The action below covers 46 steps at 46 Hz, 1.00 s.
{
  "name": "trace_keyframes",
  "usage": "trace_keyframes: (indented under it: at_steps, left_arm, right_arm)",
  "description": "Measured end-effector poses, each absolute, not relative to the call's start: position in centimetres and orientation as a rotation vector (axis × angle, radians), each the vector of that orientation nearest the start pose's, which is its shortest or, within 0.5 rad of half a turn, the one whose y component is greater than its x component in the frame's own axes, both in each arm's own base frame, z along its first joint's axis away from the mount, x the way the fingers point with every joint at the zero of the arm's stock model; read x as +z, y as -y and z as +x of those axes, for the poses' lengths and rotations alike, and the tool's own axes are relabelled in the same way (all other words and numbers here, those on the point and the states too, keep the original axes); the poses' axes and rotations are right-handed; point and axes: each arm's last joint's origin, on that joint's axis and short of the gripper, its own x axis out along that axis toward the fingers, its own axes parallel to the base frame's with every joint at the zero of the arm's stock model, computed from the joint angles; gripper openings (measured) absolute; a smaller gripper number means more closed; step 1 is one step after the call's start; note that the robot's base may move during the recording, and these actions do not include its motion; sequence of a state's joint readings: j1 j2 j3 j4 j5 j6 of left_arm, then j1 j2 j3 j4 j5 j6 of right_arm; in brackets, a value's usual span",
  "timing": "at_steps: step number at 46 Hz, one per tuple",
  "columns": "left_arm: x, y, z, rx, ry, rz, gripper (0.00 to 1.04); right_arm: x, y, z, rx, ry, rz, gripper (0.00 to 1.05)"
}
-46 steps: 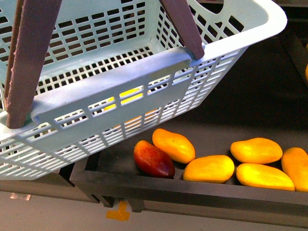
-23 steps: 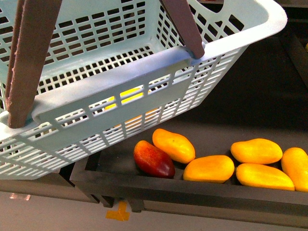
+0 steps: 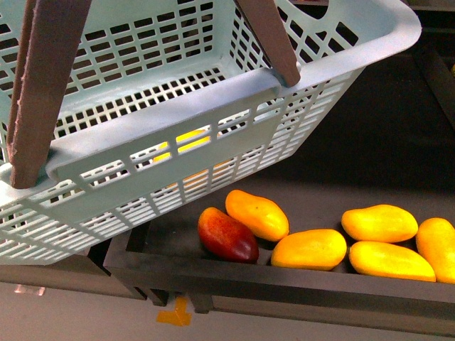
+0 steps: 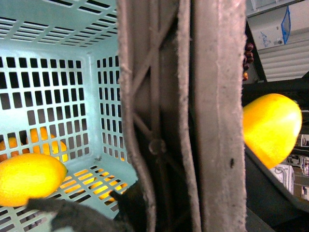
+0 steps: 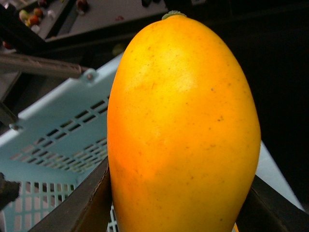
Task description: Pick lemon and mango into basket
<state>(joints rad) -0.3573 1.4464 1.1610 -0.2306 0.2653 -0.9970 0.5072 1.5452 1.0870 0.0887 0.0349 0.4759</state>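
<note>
Orange-yellow and smooth, the mango fills the right wrist view, stem end up, with the right gripper closed on it. Dark fingers press its two lower flanks, so the jaws stand about as wide as the fruit's thick part. I judge it fairly heavy for its size, firm with slight give, and slick in the skin. A hold across the broad middle suits it, with modest pressure, since the flesh would bruise and the tapered ends could slip out of a pinch. It hangs in the air just outside the light teal basket, whose rim and slotted wall show behind it. In the left wrist view it sits beyond the brown hoop handles, not yet inside. The lemon already lies on the basket floor. Little of the left gripper shows, only dark shapes under the handles. But the two hoops run pressed together right across its camera, and the basket hangs tilted above the tray of loose mangoes and a dark red mango. From that I take it as clamped on the handles.
</note>
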Motion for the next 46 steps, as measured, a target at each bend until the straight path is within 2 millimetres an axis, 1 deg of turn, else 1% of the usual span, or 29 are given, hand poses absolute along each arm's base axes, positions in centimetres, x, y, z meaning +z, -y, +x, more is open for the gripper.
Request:
trace_keyframes:
  at_steps: [1, 4, 5, 7, 13, 14, 19, 22, 27, 28, 30, 31, 34, 35, 38, 39, 42, 46]
  left_arm:
    - [30.7, 12.0, 29.9, -0.295, -0.780, -0.917, 0.14]
    - [30.7, 12.0, 29.9, -0.295, -0.780, -0.917, 0.14]
    - [30.7, 12.0, 29.9, -0.295, -0.780, -0.917, 0.14]
    - [30.7, 12.0, 29.9, -0.296, -0.780, -0.918, 0.14]
    - [30.7, 12.0, 29.9, -0.295, -0.780, -0.918, 0.14]
    - [30.7, 12.0, 29.9, -0.295, -0.780, -0.918, 0.14]
    - [30.5, 12.0, 30.0, -0.293, -0.785, -0.913, 0.14]
    - [30.5, 12.0, 30.0, -0.291, -0.785, -0.915, 0.14]
    - [30.5, 12.0, 30.1, -0.288, -0.780, -0.909, 0.14]
    - [30.5, 12.0, 30.1, -0.289, -0.781, -0.910, 0.14]
    - [30.5, 12.0, 30.1, -0.288, -0.782, -0.913, 0.14]
    - [30.5, 12.0, 30.1, -0.288, -0.782, -0.913, 0.14]
    - [30.5, 12.0, 30.0, -0.291, -0.784, -0.912, 0.14]
    - [30.5, 12.0, 30.0, -0.291, -0.784, -0.912, 0.14]
    - [30.5, 12.0, 30.0, -0.291, -0.785, -0.915, 0.14]
    - [30.5, 12.0, 30.0, -0.291, -0.785, -0.915, 0.14]
    - [30.5, 12.1, 30.0, -0.295, -0.787, -0.914, 0.14]
    - [30.5, 12.1, 30.0, -0.297, -0.790, -0.916, 0.14]
  right_arm:
    - [27.7, -17.0, 30.6, 0.371, -0.469, 0.362, 0.60]
    - [26.8, -17.5, 30.8, 0.364, -0.503, 0.367, 0.71]
    - [26.7, -17.5, 30.8, 0.362, -0.508, 0.370, 0.73]
    - [26.3, -17.6, 30.9, 0.351, -0.523, 0.371, 0.80]
    - [26.1, -17.5, 31.1, 0.320, -0.532, 0.384, 0.96]
    - [26.1, -17.3, 31.1, 0.314, -0.531, 0.388, 0.97]
    - [26.6, -16.5, 31.3, 0.278, -0.509, 0.396, 0.96]
    - [27.1, -15.3, 31.4, 0.220, -0.479, 0.391, 0.96]
    - [28.1, -11.6, 31.0, 0.055, -0.407, 0.319, 0.96]
    - [28.2, -11.2, 30.9, 0.040, -0.402, 0.312, 0.96]
    - [28.5, -9.5, 30.5, -0.017, -0.386, 0.279, 0.96]
    - [28.6, -8.7, 30.3, -0.028, -0.362, 0.258, 0.95]
    - [28.5, -6.8, 29.5, -0.021, -0.201, 0.207, 0.85]
    - [28.4, -6.5, 29.3, -0.021, -0.174, 0.184, 0.83]
    - [27.8, -5.4, 27.9, -0.015, -0.051, 0.122, 0.73]
    - [27.3, -5.0, 27.2, -0.007, -0.015, 0.101, 0.67]
    - [26.2, -4.4, 25.8, 0.005, 0.015, 0.068, 0.57]
    - [24.5, -3.7, 24.3, 0.008, 0.005, 0.035, 0.43]
